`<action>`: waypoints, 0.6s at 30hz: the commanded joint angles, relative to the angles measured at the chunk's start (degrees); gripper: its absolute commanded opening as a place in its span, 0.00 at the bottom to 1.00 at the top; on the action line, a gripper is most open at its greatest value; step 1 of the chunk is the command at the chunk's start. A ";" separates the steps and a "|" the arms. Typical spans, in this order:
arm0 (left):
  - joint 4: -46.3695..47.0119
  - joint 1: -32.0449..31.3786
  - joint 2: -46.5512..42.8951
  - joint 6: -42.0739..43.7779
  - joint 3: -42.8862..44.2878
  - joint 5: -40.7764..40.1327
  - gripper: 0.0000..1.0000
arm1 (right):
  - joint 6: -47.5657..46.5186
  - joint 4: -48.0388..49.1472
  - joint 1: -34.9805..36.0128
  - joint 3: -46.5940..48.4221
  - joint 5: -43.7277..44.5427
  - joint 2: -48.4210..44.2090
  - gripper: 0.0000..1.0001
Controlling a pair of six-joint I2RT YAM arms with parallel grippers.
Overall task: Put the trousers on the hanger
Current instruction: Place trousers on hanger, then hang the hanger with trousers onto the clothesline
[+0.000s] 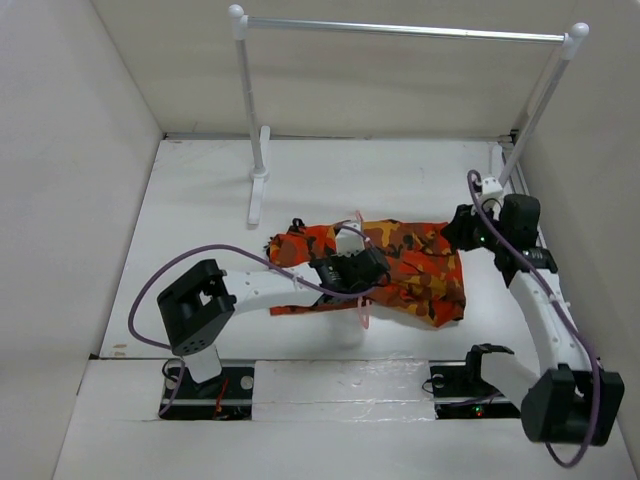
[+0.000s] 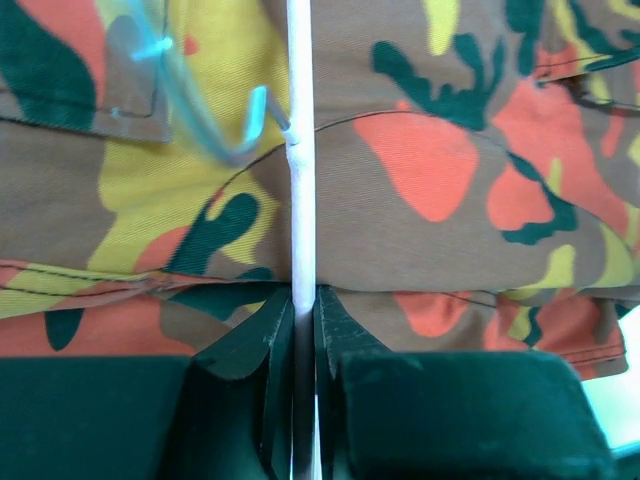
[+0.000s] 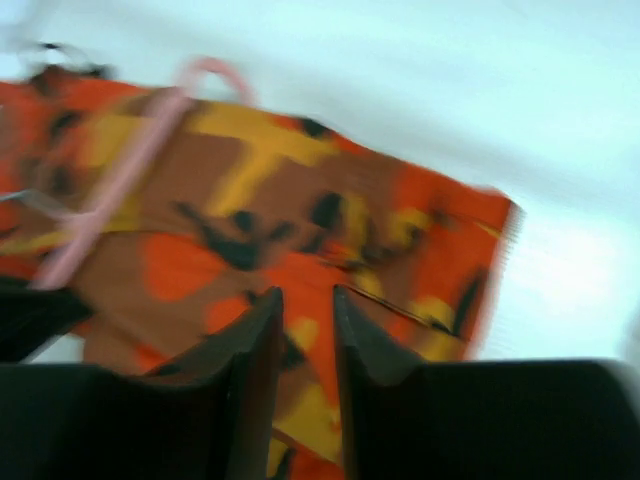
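The camouflage trousers (image 1: 420, 265) lie crumpled flat on the table between the arms. The pale pink hanger (image 1: 364, 312) lies across them, with its hook (image 1: 357, 217) pointing left. My left gripper (image 1: 372, 264) is over the trousers and shut on the hanger's thin bar (image 2: 300, 150), which runs straight up between its fingertips (image 2: 304, 300). My right gripper (image 1: 453, 232) hovers over the right end of the trousers (image 3: 300, 190). Its jaws (image 3: 305, 300) are slightly apart and hold nothing. The hanger (image 3: 120, 190) shows at the left of the blurred right wrist view.
A rack with white posts and a silver rail (image 1: 400, 30) stands at the back of the table. Its left foot (image 1: 258, 190) is near the trousers' far left corner. White walls close in the left, back and right sides.
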 commanded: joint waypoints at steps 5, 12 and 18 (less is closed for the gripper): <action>-0.48 -2.15 -7.36 2.49 4.60 -7.00 0.00 | 14.42 12.59 17.82 -7.39 -10.34 -6.66 0.00; -1.72 -6.11 -14.65 7.41 6.63 -17.20 0.00 | 23.30 14.18 27.85 0.42 -7.54 -8.76 0.51; 4.60 -8.22 -22.03 15.93 5.41 -20.37 0.00 | 38.16 25.08 31.19 0.69 -2.90 -10.61 0.72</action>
